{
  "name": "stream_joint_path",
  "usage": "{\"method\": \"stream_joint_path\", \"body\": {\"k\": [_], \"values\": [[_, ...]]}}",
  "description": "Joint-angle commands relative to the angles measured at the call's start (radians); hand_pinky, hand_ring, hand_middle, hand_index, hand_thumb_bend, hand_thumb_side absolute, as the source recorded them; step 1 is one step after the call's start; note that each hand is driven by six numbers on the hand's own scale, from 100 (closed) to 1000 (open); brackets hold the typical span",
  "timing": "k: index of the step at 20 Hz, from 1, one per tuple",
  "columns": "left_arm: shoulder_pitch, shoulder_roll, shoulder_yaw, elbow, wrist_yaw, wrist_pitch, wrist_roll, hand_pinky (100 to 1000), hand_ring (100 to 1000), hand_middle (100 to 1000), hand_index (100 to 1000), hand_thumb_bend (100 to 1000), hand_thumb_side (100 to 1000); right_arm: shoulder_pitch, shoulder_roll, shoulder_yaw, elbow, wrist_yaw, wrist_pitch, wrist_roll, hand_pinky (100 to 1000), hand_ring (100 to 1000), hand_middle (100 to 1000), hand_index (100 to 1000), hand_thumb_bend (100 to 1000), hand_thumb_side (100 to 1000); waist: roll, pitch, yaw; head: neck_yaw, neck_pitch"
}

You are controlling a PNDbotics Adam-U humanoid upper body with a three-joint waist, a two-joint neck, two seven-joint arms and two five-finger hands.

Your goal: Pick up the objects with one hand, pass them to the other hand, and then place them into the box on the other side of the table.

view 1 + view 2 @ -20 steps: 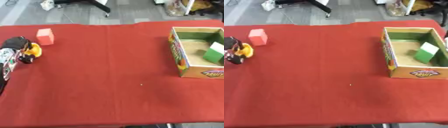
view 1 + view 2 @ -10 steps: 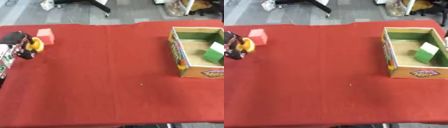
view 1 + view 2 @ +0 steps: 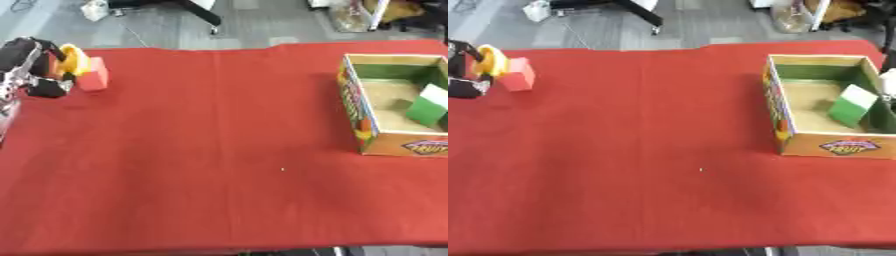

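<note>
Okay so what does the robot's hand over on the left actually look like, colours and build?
The left hand is mostly black, with chunky dark fingers and lighter silver-grey segments along the arm at the picture's left edge. No cables or markings can be made out. The right hand shows only in part, at the right edge of one view.

A red cloth (image 3: 192,165) covers the table; beyond it, grey floor (image 3: 262,25) and a chair base (image 3: 197,10).

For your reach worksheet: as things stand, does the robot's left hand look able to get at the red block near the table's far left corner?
Probably yes: the left hand is right beside the red block, though it already holds a yellow object.
</note>
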Motion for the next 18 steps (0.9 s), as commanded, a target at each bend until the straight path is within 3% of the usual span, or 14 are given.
{"method": "stream_joint_path", "body": {"k": [1,8,11,18], "values": [[-0.007,0.050,-0.003,-0.106,0.104,-0.011,0.000,545,367,246,349,100,100,-0.038,-0.029,0.040,-0.021,-0.042,-0.023,0.042,615,304,280,914,100,382,-0.007,-0.011,0.004,-0.007,-0.002],[-0.029,0.043,-0.068,-0.290,0.239,-0.034,-0.050,554,370,247,350,100,100,-0.159,0.006,0.208,-0.021,-0.284,-0.052,0.242,595,282,260,865,100,523,-0.005,-0.012,0.017,-0.017,-0.002],[-0.055,0.035,-0.100,-0.354,0.264,-0.042,-0.081,555,371,249,352,100,100,-0.210,0.024,0.269,-0.021,-0.362,-0.027,0.331,591,278,257,858,100,558,-0.004,-0.013,0.021,-0.021,-0.002],[-0.149,-0.018,-0.193,-0.453,0.313,-0.062,-0.171,557,373,252,354,100,100,-0.300,0.089,0.384,0.006,-0.471,0.067,0.465,573,267,247,847,100,771,-0.002,-0.014,0.030,-0.034,-0.002]]}}
